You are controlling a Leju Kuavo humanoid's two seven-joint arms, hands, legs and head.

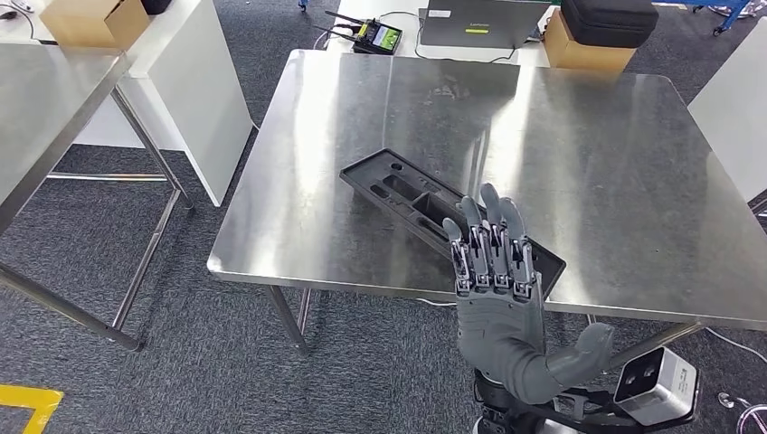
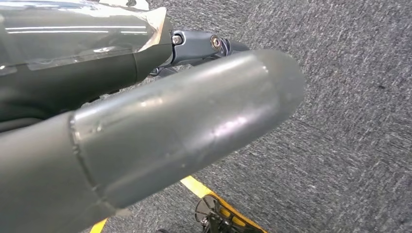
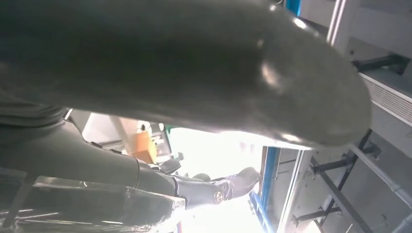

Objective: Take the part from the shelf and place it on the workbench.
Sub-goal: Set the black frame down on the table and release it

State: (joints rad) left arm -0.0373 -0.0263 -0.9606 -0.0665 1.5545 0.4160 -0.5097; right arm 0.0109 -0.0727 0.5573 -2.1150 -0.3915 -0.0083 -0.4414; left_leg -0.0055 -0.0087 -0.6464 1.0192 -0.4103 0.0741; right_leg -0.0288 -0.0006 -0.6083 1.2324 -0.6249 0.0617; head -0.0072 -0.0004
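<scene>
We judge the placing done: the black part (image 1: 443, 215) lies flat on the steel workbench (image 1: 624, 163) near its front edge, our right hand (image 1: 500, 298) stands upright by the part's near end, fingers straight, apart and empty, so next we withdraw.

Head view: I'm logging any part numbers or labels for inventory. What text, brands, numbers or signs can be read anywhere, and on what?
No text can be read.
Black part on the workbench: no label or number shows.
Laptop: a yellow-green sticker, too small to read.
Device with a green screen: screen content too small to read.
Cardboard boxes: no print shows.
Yellow floor marking: plain tape, no lettering.
</scene>
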